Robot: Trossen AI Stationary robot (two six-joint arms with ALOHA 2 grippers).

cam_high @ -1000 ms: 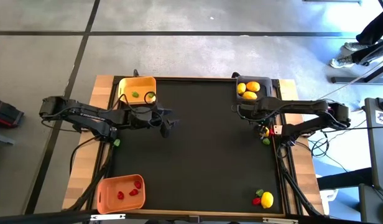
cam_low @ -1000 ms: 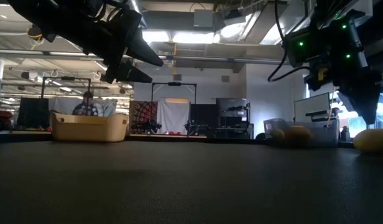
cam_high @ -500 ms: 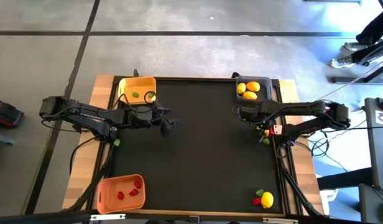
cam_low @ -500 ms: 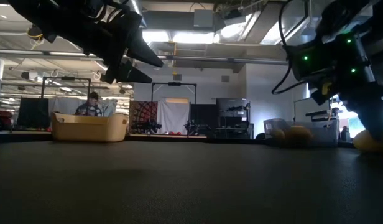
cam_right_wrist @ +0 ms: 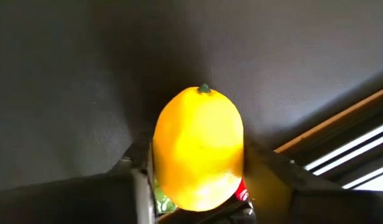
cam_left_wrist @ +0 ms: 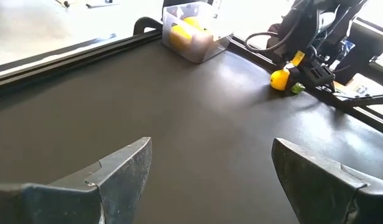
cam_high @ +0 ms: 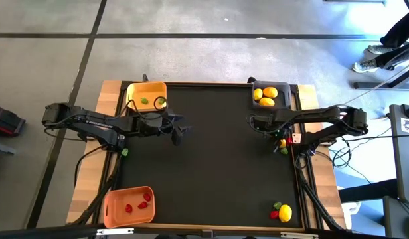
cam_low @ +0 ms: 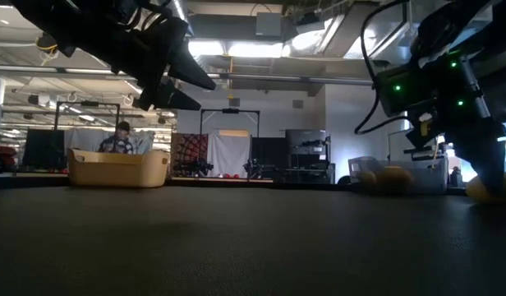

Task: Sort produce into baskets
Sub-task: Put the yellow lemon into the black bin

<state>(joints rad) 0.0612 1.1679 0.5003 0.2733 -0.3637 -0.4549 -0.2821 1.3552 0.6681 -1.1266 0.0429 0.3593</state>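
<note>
Where the mat meets its right edge, the right claw (cam_right_wrist: pixel 198 186) pinches a lemon (cam_right_wrist: pixel 199 146).

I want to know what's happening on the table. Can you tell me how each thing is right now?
Left gripper: open, empty, above the mat.
Right gripper: closing around a lemon.
Lemon: between the right fingers, by the table's right edge.
Yellow basket: holds green pieces.
Orange basket: holds red pieces.
Grey basket: holds lemons.
Corner pile: lemon, red and green pieces, unsorted.
</note>
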